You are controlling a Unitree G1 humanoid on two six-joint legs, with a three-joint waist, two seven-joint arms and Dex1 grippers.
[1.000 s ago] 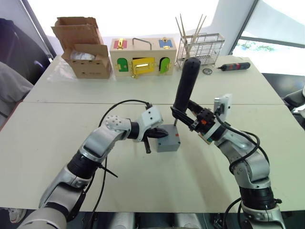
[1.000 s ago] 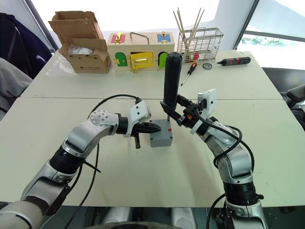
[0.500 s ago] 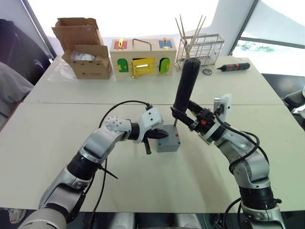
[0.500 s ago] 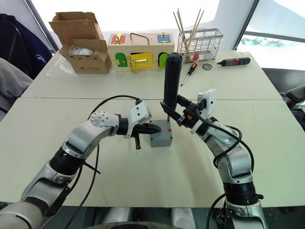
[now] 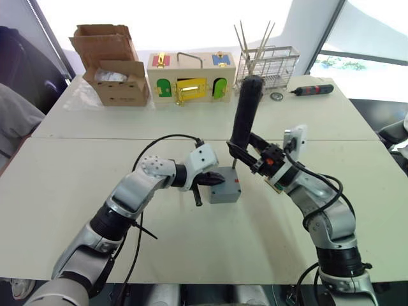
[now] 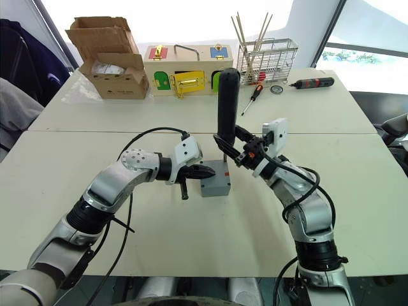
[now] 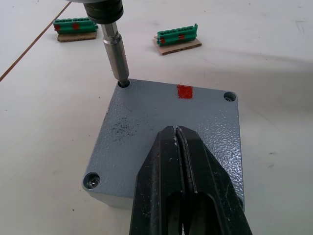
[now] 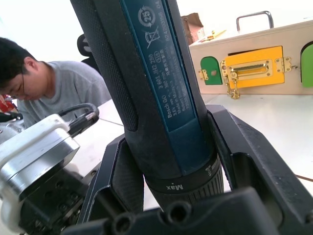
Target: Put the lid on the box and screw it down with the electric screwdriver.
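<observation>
With the lid (image 7: pixel 166 132) already seated on the box (image 5: pixel 224 189) near the table (image 5: pixel 76 191) centre, the job looks to be mid-screwing: electric screwdriver (image 5: pixel 245 115) stands near upright, its metal bit (image 7: pixel 115 54) sunk in a corner screw hole, w/ a red mark (image 7: pixel 184 91) on the lid edge beside it. Right hand (image 5: pixel 250 155) is clamped round the driver's lower body, fingers either side of the barrel in the right wrist view. Left hand (image 7: pixel 177 161) has its fingers pressed together, tips resting on the lid top, apparently pinning box and lid vs. twist. Two other corners show screws seated; 4th corner is hidden behind the left hand. Handling, as a guess: box and lid are rigid textured plastic, light, so likely to spin or skid on the smooth table under torque, so press down on the flat top, clear of the holes. Driver looks thick, top-heavy and smooth-skinned; best held low near the collar, kept in line w/ the hole so the bit won't cam out. Green terminal blocks (image 7: pixel 177 36) lie beyond, apart from the box. A person (image 8: pixel 44 93) sits off to one side.
</observation>
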